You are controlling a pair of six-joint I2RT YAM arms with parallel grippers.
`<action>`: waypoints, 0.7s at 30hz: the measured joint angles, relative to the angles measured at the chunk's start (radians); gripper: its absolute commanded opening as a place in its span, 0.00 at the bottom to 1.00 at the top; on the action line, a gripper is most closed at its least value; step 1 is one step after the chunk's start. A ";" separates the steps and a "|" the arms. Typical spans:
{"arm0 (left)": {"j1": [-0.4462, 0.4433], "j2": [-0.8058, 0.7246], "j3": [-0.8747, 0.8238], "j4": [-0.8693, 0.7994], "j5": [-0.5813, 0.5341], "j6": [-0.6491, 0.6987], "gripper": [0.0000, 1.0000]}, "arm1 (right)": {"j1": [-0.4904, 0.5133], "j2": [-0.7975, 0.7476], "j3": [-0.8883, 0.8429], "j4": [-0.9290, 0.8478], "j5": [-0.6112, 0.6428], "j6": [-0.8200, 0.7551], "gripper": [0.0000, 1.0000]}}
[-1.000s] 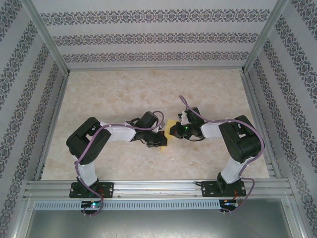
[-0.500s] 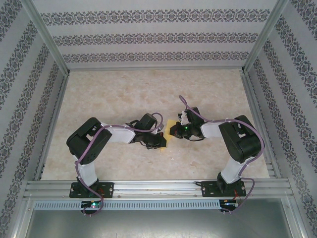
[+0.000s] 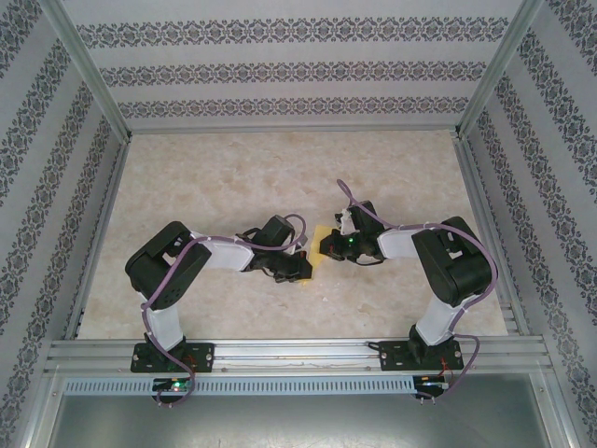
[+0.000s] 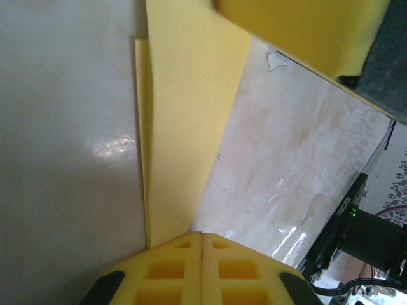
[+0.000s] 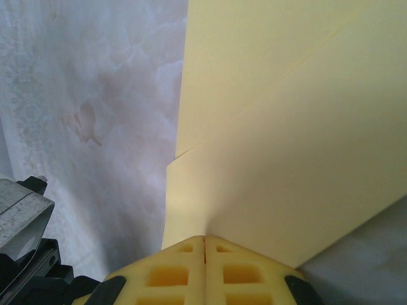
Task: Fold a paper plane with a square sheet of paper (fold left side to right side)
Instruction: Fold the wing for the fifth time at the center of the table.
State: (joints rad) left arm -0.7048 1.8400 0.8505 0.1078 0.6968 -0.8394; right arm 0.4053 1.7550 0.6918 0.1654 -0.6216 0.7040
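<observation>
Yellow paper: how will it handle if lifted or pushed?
Likely floppy: the yellow paper puckers where the right tool pinches it. Probably light; its stacked edges look thin. Might slide easily, since the table looks glossy.

Yellows on cream marbling, dark floral stripes behind

The square sheet of paper (image 4: 191, 127) is rendered in plain pale yellow, and a deeper yellow is seen on the left gripper (image 4: 201, 236) and right gripper (image 5: 204, 240). The table (image 3: 242, 177) is mottled cream and beige; the walls (image 3: 280, 70) at the top of the frame are striped white with dark floral bands.
</observation>
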 measured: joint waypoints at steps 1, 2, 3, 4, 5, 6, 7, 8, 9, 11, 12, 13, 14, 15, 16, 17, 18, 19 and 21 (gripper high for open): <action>0.000 0.000 -0.003 0.003 0.000 0.000 0.03 | 0.000 0.000 0.000 0.000 0.000 0.000 0.00; 0.000 0.000 -0.005 0.007 0.000 0.000 0.03 | 0.000 0.000 0.000 0.000 0.000 0.000 0.00; -0.001 0.000 -0.007 0.010 0.000 0.000 0.03 | 0.000 0.000 0.000 0.000 0.000 0.000 0.00; -0.001 -0.001 -0.009 0.011 -0.001 0.000 0.03 | 0.000 0.000 0.001 -0.002 0.000 -0.001 0.00; -0.002 -0.003 -0.011 0.013 -0.001 0.000 0.03 | 0.000 0.000 0.003 -0.004 0.000 -0.001 0.00; -0.002 -0.006 -0.017 0.014 -0.002 0.000 0.03 | 0.000 0.001 0.005 -0.008 0.000 -0.003 0.00; -0.003 -0.011 -0.024 0.014 -0.004 0.000 0.03 | 0.000 0.002 0.006 -0.011 0.000 -0.003 0.00; -0.003 -0.019 -0.033 0.014 -0.006 0.000 0.03 | 0.000 0.002 0.007 -0.014 0.000 -0.004 0.00; -0.003 -0.028 -0.043 0.014 -0.009 0.000 0.03 | 0.000 0.002 0.009 -0.016 0.000 -0.004 0.00; -0.003 -0.043 -0.059 0.012 -0.016 0.000 0.02 | 0.000 0.002 0.010 -0.018 0.000 -0.004 0.00; -0.005 -0.050 -0.066 0.010 -0.019 0.000 0.02 | 0.000 0.003 0.011 -0.020 0.000 -0.004 0.00; -0.006 -0.057 -0.071 0.007 -0.021 0.000 0.02 | 0.000 0.003 0.012 -0.022 0.000 -0.004 0.00; -0.009 -0.066 -0.078 0.001 -0.025 0.000 0.02 | 0.000 0.004 0.013 -0.024 0.000 -0.005 0.00; -0.010 -0.075 -0.084 -0.007 -0.027 0.000 0.02 | 0.000 0.004 0.013 -0.025 0.000 -0.005 0.00; -0.011 -0.084 -0.091 -0.017 -0.029 0.000 0.02 | 0.000 0.004 0.013 -0.026 0.000 -0.007 0.00; -0.011 -0.095 -0.099 -0.026 -0.032 0.000 0.02 | 0.000 0.004 0.014 -0.026 0.000 -0.008 0.00; -0.013 -0.108 -0.105 -0.041 -0.038 0.000 0.02 | 0.000 0.004 0.015 -0.027 0.000 -0.008 0.00; -0.013 -0.121 -0.109 -0.059 -0.043 0.001 0.02 | 0.000 0.004 0.015 -0.027 0.000 -0.008 0.00; -0.014 -0.148 -0.110 -0.097 -0.051 0.001 0.02 | 0.000 0.004 0.015 -0.028 0.000 -0.008 0.00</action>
State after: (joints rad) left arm -0.7189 1.6924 0.7406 0.0113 0.6460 -0.8387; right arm 0.4057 1.7588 0.7067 0.1371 -0.6212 0.6960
